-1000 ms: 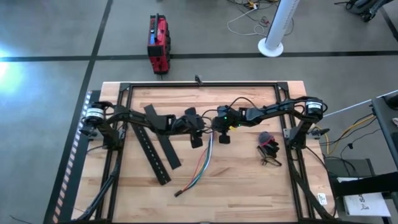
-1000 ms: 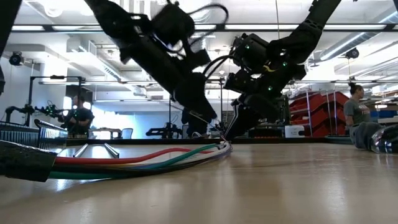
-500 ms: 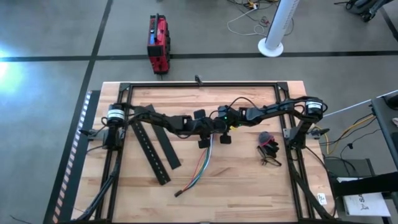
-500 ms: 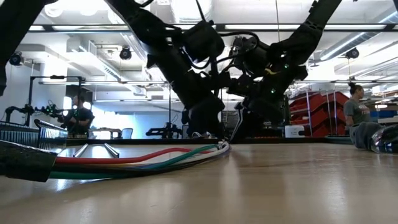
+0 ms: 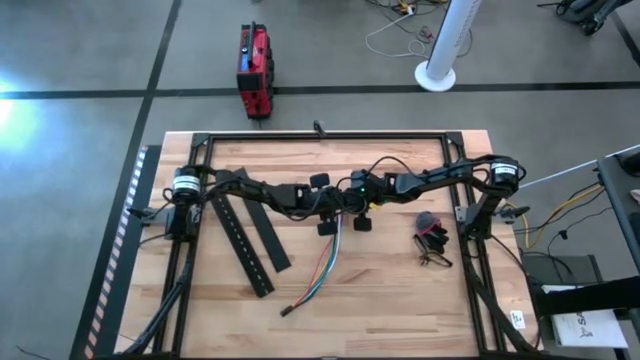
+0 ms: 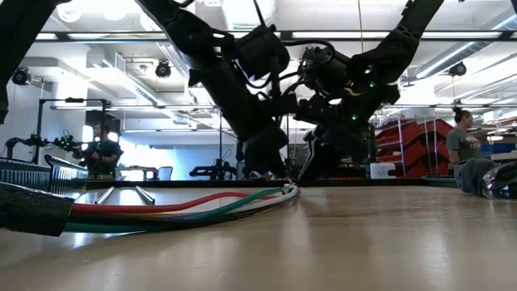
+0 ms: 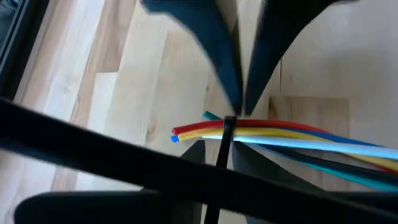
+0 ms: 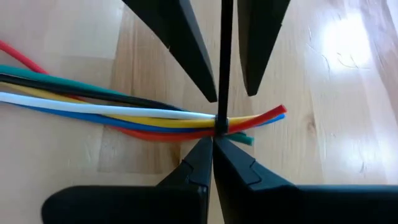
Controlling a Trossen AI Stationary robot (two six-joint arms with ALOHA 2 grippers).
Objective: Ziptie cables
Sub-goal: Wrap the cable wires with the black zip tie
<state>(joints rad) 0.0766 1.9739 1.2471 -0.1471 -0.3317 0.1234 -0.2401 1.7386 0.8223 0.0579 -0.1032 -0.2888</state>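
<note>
The cables (image 5: 320,265) are a bundle of coloured wires lying along the table from its middle toward the near edge; they also show in the right wrist view (image 8: 124,115). A black ziptie (image 8: 222,62) wraps the bundle near its far end. My right gripper (image 8: 212,144) is shut on the ziptie at the bundle. The fingers of my left gripper (image 8: 231,96) stand on either side of the ziptie's free strap with a narrow gap. Whether one of its fingers touches the strap, I cannot tell. In the high view both grippers (image 5: 333,207) (image 5: 348,207) meet at the bundle's far end. My right gripper pinches the ziptie between its two fingertips right where it loops the cables (image 8: 217,132), close to the wires' far ends. The fingers slant down from the table's right. The strap (image 8: 224,37) runs straight away from the hold, and the bundle lies on the table.
Two flat black bars, one slotted and one plain, lie left of the cables. A pair of dark-framed glasses with a grey, red and black glove (image 5: 432,240) sits to the right. A black frame (image 5: 320,135) borders the table. People (image 6: 462,149) show in the room beyond.
My left gripper has moved toward the table's right and slightly down, coming up to the cables' far end and to my right gripper. My right gripper and the cables have stayed where they were.
</note>
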